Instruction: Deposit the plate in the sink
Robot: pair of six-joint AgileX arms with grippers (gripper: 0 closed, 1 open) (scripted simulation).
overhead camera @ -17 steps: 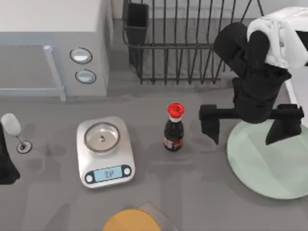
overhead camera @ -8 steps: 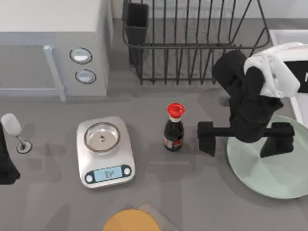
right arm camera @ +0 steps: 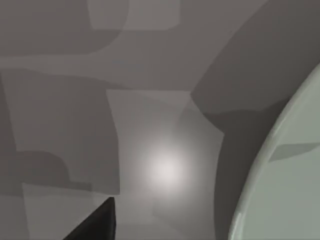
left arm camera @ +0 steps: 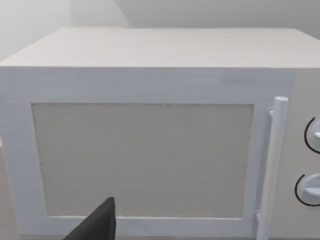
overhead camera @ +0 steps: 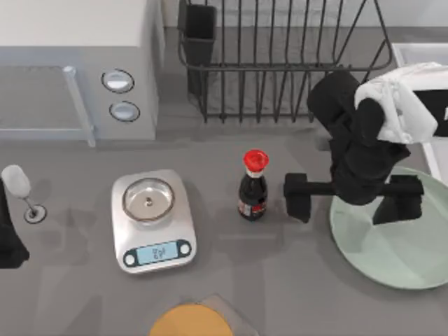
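Note:
The pale mint-green plate (overhead camera: 381, 255) lies flat on the table at the right side. My right gripper (overhead camera: 348, 199) hovers over the plate's left rim, open wide. One finger is off the plate toward the bottle and the other is above the plate. In the right wrist view the plate's rim (right arm camera: 280, 190) curves along one side, with grey tabletop beside it and one dark fingertip (right arm camera: 97, 225) at the edge. The sink's white rim (overhead camera: 413, 50) shows at the far right, behind the arm. My left arm (overhead camera: 7, 241) is parked at the table's left edge, its fingertip (left arm camera: 97, 227) facing the microwave.
A red-capped dark bottle (overhead camera: 253, 185) stands just left of the right gripper. A kitchen scale (overhead camera: 152, 220) sits at centre left, and a wine glass (overhead camera: 21, 189) at far left. A microwave (overhead camera: 70, 63) and a black dish rack (overhead camera: 280, 63) line the back. An orange-yellow disc (overhead camera: 189, 322) lies at the front edge.
My right gripper has come down toward the plate's left rim and shifted slightly left, still open wide. The plate and the left arm have not moved.

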